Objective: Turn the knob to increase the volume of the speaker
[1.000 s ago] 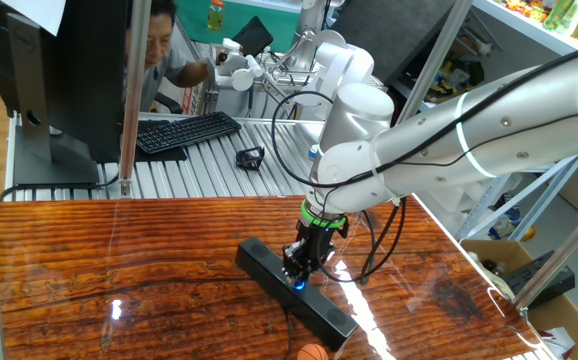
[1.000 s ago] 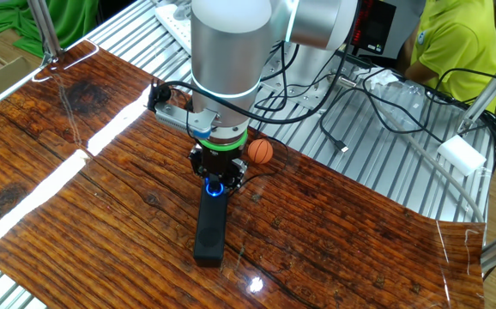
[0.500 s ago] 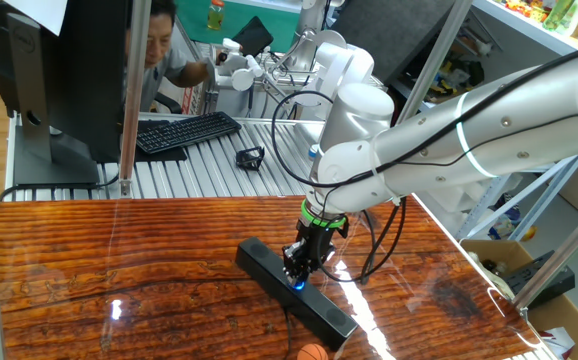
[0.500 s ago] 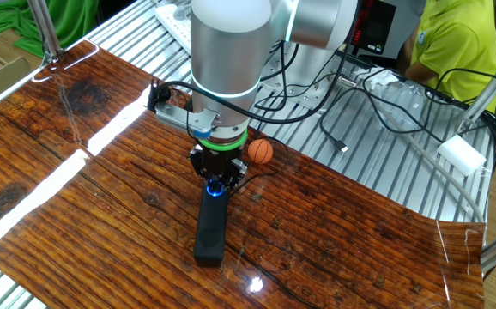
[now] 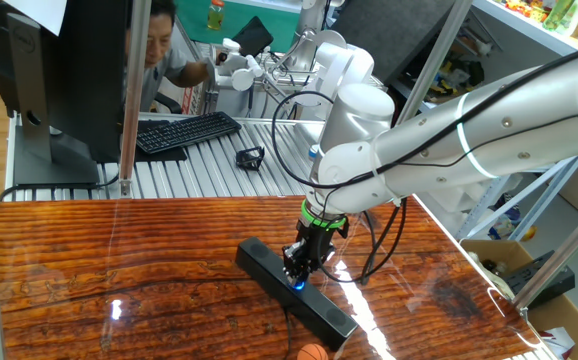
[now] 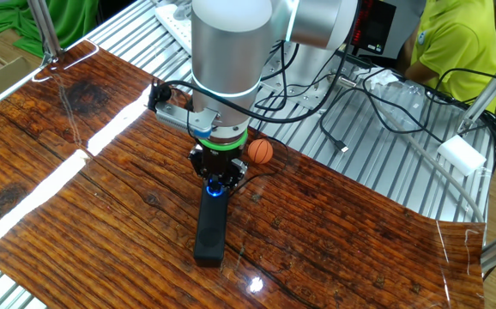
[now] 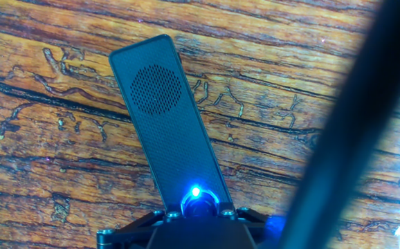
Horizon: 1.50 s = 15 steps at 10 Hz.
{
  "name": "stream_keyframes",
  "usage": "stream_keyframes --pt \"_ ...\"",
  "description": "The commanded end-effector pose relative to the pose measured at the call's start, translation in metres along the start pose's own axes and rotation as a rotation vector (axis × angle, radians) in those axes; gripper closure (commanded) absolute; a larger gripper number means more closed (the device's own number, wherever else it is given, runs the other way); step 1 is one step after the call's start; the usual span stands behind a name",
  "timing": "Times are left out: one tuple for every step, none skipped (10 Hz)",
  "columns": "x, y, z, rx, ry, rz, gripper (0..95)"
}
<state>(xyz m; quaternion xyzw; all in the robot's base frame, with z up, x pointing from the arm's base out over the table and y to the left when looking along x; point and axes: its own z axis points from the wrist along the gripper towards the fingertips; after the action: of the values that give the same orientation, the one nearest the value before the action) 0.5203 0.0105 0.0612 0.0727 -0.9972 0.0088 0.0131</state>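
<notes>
The speaker (image 5: 267,267) is a long slim black bar lying on the wooden table; it also shows in the other fixed view (image 6: 209,230) and in the hand view (image 7: 165,117). The knob (image 7: 198,201) is a small round dial with a glowing blue ring at the bar's middle; its blue glow shows under the fingers in both fixed views (image 5: 298,284) (image 6: 216,191). My gripper (image 5: 296,274) points straight down onto the bar, with its fingers closed around the knob (image 6: 217,186) (image 7: 198,211).
A small orange ball (image 6: 260,151) lies just behind the arm, near the table's edge (image 5: 313,352). A black keyboard (image 5: 184,131) and a monitor (image 5: 64,80) stand on the metal bench beyond the table. A blurred dark cable (image 7: 352,138) crosses the hand view.
</notes>
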Motion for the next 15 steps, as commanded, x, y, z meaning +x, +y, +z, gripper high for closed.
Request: stream_keyframes --pt "0.0001 0.0004 0.0002 -0.002 0.000 0.001 95.0" --pt "0.0001 0.0004 0.0002 -0.001 0.000 0.003 95.0" --pt "0.0001 0.0004 0.0002 -0.001 0.000 0.008 95.0" --pt "0.0001 0.0004 0.0002 -0.001 -0.002 0.004 95.0" --pt "0.0001 0.0004 0.0002 0.001 -0.003 -0.013 95.0" --pt "0.0001 0.0004 0.0002 0.001 -0.002 -0.018 95.0" --pt "0.0001 0.0004 0.0000 0.004 -0.002 -0.048 95.0" --pt "0.0001 0.0004 0.0000 0.004 -0.001 -0.073 95.0" --pt "0.0001 0.0004 0.0000 0.002 0.009 -0.088 95.0" --pt "0.0001 0.0004 0.0000 0.003 0.011 -0.090 95.0" --pt "0.0000 0.0006 -0.0001 0.005 0.006 -0.082 95.0" --pt "0.0000 0.0006 -0.0001 0.008 0.004 -0.067 95.0" --pt "0.0000 0.0006 -0.0001 0.007 0.004 -0.057 95.0" --pt "0.0000 0.0006 -0.0002 0.005 0.005 -0.058 95.0" --pt "-0.0001 0.0008 -0.0006 0.005 0.004 -0.059 95.0"
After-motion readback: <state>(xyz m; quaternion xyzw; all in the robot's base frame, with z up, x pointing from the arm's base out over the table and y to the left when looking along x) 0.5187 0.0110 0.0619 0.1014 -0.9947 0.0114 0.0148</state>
